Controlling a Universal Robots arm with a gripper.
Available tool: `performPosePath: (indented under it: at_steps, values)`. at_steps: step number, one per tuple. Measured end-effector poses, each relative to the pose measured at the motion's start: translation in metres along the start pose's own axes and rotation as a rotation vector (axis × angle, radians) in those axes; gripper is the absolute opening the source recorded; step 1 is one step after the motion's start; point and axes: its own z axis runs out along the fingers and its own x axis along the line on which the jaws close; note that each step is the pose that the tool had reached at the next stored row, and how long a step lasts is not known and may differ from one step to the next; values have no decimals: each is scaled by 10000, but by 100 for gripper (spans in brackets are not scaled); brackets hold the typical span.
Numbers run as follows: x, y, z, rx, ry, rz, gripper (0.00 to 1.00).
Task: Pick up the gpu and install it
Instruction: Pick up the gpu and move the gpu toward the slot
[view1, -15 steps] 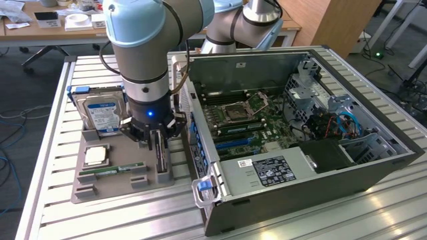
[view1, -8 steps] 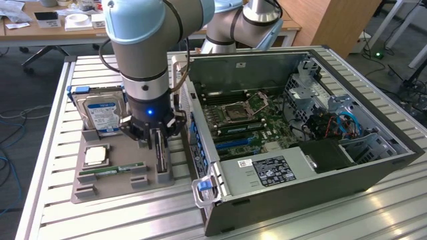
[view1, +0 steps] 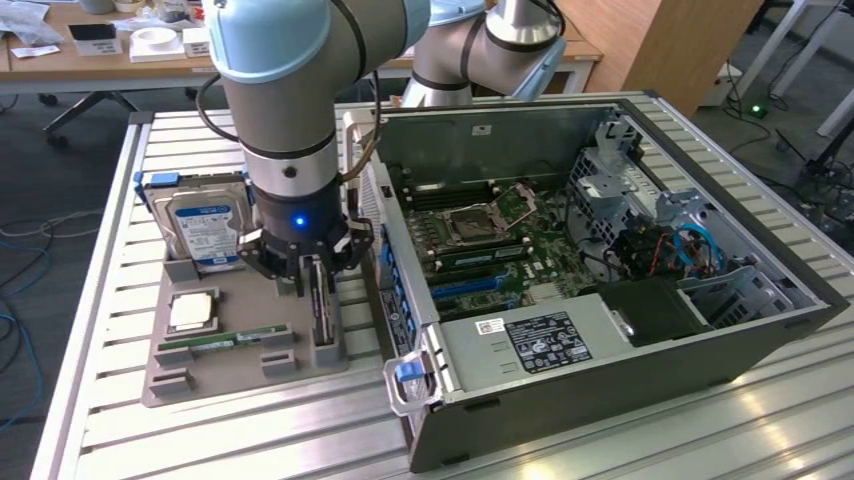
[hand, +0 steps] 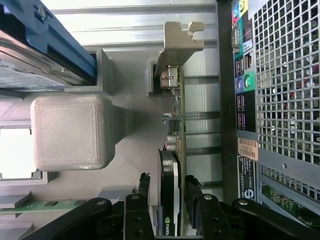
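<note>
UR arm (view1: 287, 110) works over a grey parts tray (view1: 227, 375) on the slatted metal desk (view1: 747, 430); exterior view read L to R, w/ the open PC case (view1: 747, 330) as landmark. Farthest from the case: a blue-labelled hard drive (view1: 200, 225), standing on edge in the tray; a step nearer the case, a square silver chip (view1: 194, 310) lying flat, w/ a green RAM stick (view1: 220, 342) just beside it; nearest the case, the gpu (view1: 322, 315), upright on its long edge in a tray slot, just outside the case wall and apart from it. Gripper (view1: 315, 272) hangs directly over the gpu, on the exterior view's left of the case; in the wrist view the black fingers (hand: 194, 192) are spread, one on each side of the card's dark-faced end, thin gaps showing, nothing pinched; silvery bracket (hand: 181, 37) sits at the card's opposite end; the case's rear mesh & ports run alongside. Inside the case: green motherboard (view1: 494, 250), lying flat.
</note>
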Motion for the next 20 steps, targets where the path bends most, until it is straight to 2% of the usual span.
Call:
performPosePath:
  at_steps: [20]
  values:
    - [2, -4, 0, 0, 0, -2, 42]
